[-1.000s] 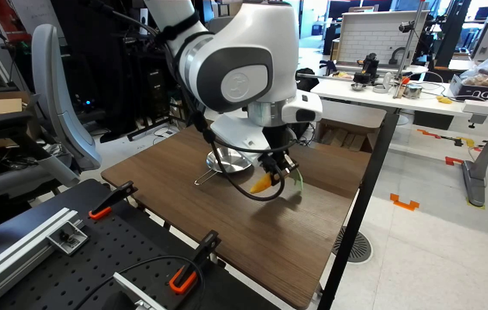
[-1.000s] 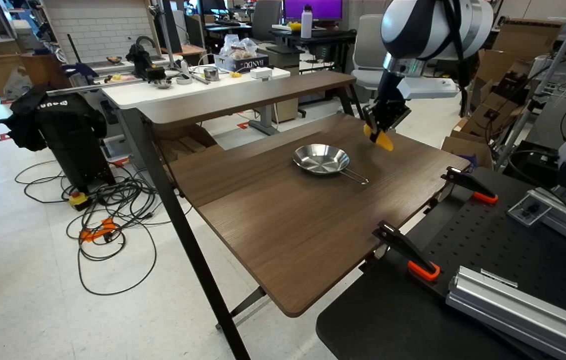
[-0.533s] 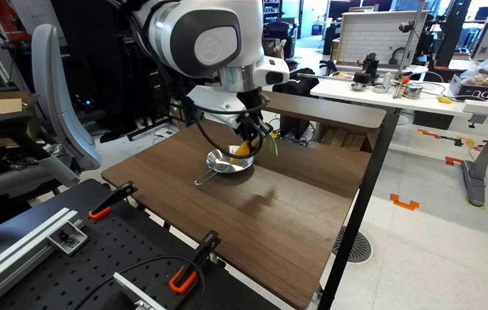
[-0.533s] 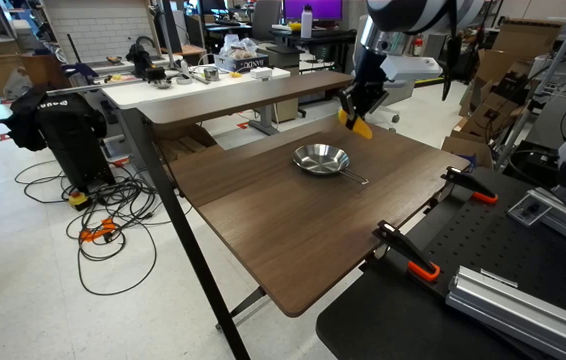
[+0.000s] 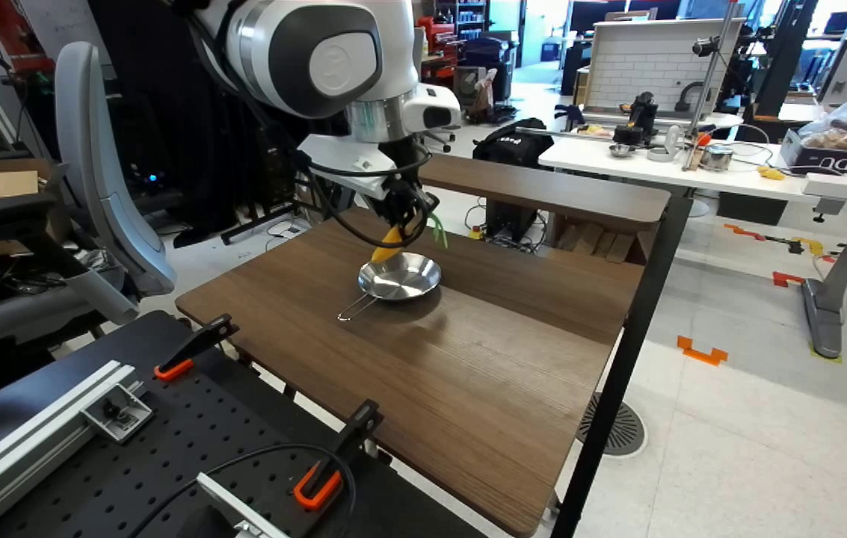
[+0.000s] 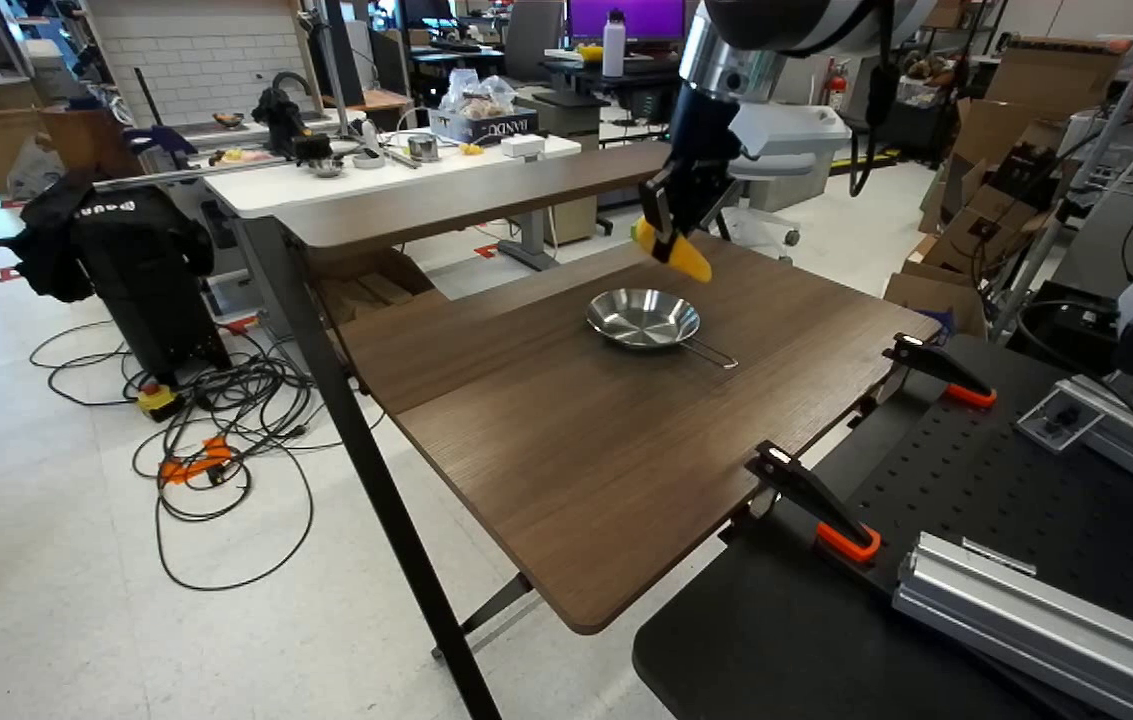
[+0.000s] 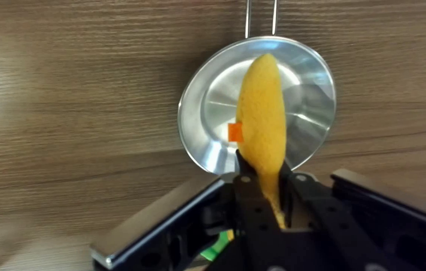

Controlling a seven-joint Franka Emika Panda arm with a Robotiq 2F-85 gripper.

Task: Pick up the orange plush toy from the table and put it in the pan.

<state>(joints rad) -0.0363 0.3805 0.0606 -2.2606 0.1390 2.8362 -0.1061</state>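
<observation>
The orange plush toy, a long yellow-orange carrot-like shape with green leaves, shows in both exterior views (image 5: 386, 248) (image 6: 691, 263) and in the wrist view (image 7: 262, 109). My gripper (image 7: 264, 165) is shut on its narrow part and holds it tilted above the table (image 5: 483, 388). The gripper also shows in both exterior views (image 5: 399, 223) (image 6: 666, 235). The steel pan (image 5: 402, 282) stands on the table, also seen in an exterior view (image 6: 643, 322). In the wrist view the toy's body overlaps the pan (image 7: 197, 109) from above. The green leaves are partly hidden by the gripper.
The pan's wire handle (image 6: 711, 352) sticks out to one side. A raised shelf (image 6: 486, 195) runs along the table's edge. Black clamps with orange tips (image 6: 816, 500) sit on the black perforated board (image 6: 1026, 480). A black post (image 5: 621, 359) stands at the table's side.
My gripper, with the toy held, has moved left in both exterior views and lifted from near the tabletop to above the pan's area. The pan has not moved.
</observation>
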